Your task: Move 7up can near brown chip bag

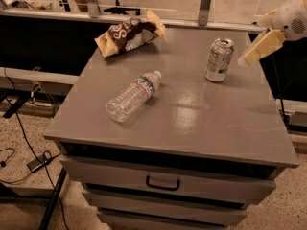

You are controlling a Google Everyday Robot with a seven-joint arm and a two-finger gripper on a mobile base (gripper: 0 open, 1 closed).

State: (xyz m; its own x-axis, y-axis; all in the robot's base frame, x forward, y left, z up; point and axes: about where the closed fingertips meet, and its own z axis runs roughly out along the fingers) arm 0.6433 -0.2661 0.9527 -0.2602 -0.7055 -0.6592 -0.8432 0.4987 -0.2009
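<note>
A: In the camera view, where is the 7up can (219, 59) found?

B: It is stood upright at 2 o'clock on the surface (201, 123), ungripped and well apart from the brown chip bag (129, 32), which is laid at 11 o'clock.

A: And the gripper (259, 47)?

B: It is held just off the can's 3 o'clock, probably so a side approach can be made. Whether it is open or closed cannot be told.

We see the chip bag (129, 32) at the back left of the bench (216, 128), the can (219, 60) (upright) at the right, a bottle (133, 95) lying nearer the front, and the hand (259, 46) just right of the can.
</note>
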